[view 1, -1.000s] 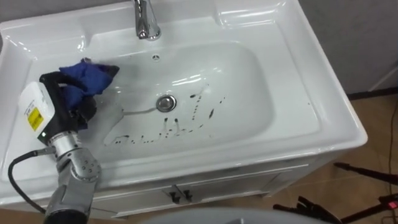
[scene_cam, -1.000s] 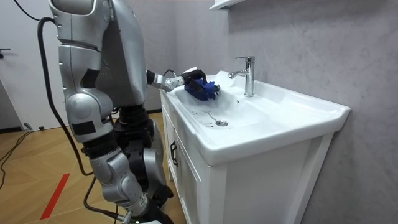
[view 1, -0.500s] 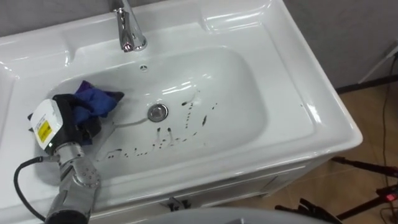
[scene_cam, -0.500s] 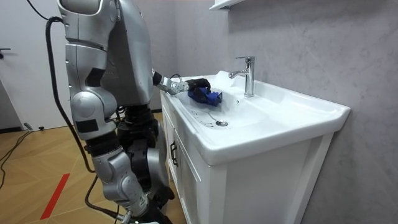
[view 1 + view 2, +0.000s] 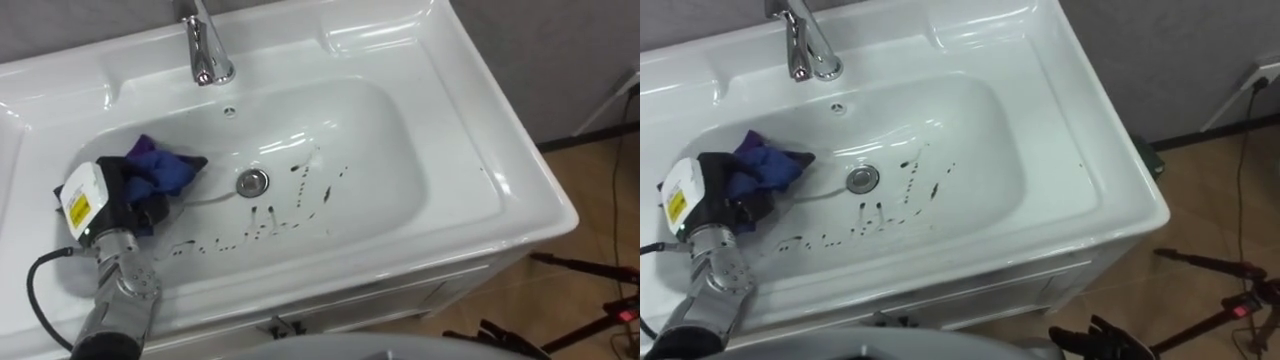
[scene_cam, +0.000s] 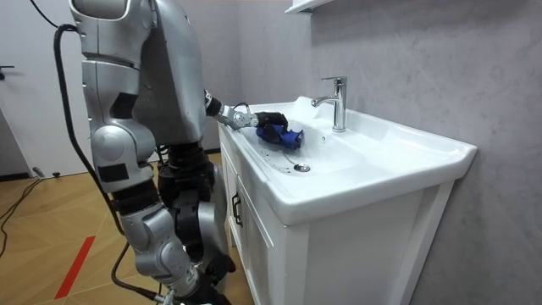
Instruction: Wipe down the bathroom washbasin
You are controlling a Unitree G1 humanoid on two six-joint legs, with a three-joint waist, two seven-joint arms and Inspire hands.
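At the left end of the basin, we are gripping the blue cloth in our left hand, judging the wipe barely begun, with dark marks unwiped beside the drain.

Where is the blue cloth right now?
The blue cloth is bunched in the left hand inside the basin, on its left side in the left eye view, just left of the drain.
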